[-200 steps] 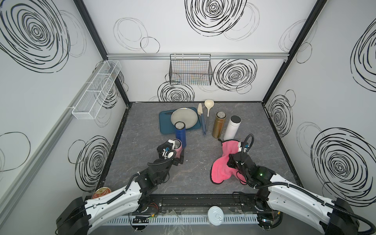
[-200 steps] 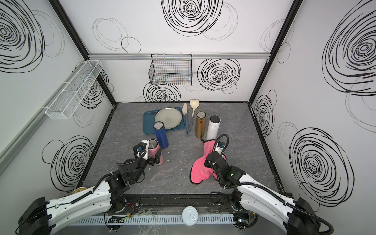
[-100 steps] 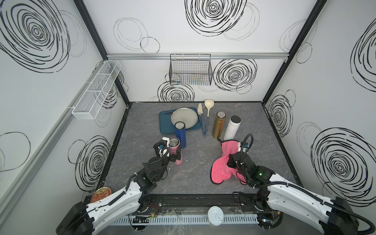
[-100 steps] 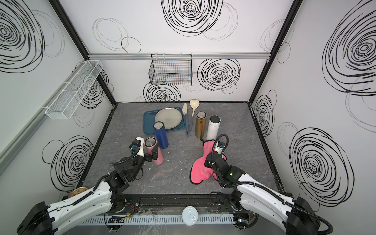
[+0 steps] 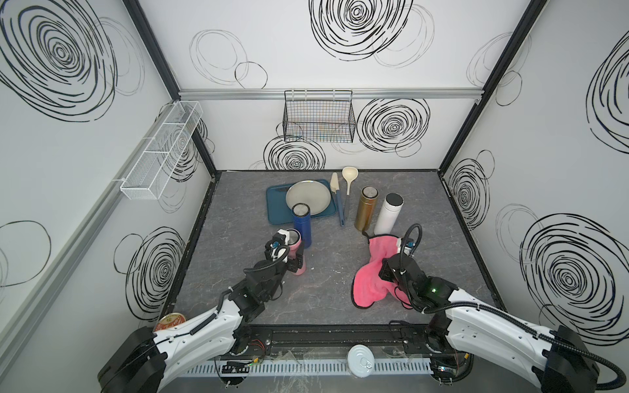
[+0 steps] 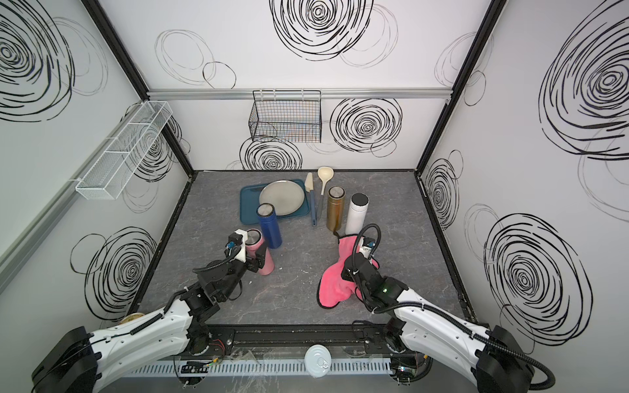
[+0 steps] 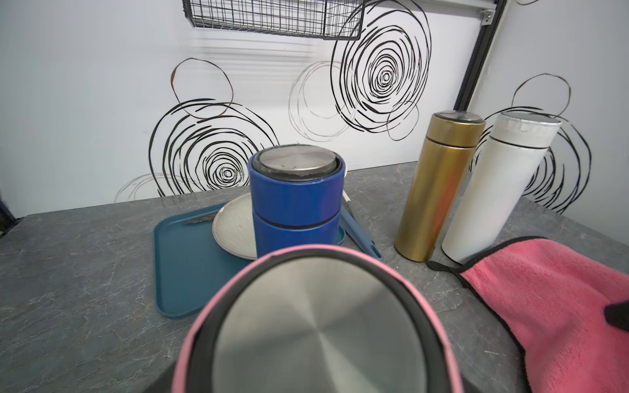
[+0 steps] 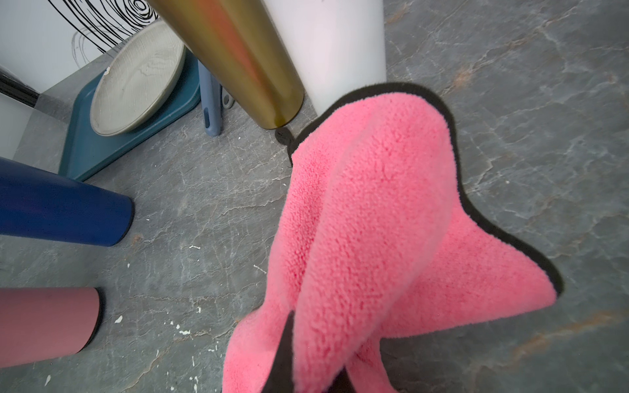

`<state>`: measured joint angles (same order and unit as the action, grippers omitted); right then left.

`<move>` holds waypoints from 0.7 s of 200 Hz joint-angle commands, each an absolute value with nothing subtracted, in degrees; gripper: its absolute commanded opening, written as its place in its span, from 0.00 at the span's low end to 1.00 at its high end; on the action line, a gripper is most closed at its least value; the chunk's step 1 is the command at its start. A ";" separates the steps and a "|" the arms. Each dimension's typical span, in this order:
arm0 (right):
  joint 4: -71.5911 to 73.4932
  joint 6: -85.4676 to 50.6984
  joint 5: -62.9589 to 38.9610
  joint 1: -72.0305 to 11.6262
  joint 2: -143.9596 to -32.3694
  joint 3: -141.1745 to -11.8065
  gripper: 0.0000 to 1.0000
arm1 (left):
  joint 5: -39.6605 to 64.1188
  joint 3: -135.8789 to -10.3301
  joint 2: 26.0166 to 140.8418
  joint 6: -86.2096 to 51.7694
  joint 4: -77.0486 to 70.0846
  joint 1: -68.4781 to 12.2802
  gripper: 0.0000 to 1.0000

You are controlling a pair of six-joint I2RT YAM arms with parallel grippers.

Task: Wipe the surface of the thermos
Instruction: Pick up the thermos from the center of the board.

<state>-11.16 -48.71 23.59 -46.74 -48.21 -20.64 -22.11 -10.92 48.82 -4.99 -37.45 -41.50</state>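
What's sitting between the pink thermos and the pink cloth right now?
Nothing: only bare grey stone-look tabletop separates the pink steel-lidded thermos from the pink black-edged microfibre cloth, seen in both top views.

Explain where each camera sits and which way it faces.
Top views: high at front, looking down on the table; left arm and right arm show.
Left wrist: by left gripper, facing the back wall over the pink thermos; finger edges show.
Right wrist: by right gripper, looking down the pink cloth; fingertips show.
Wrist views share the gold thermos.
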 commanded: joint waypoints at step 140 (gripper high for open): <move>-8.27 -48.35 22.77 -47.17 -47.77 -19.17 0.00 | -20.05 -15.03 50.31 -3.43 -42.36 -40.95 0.42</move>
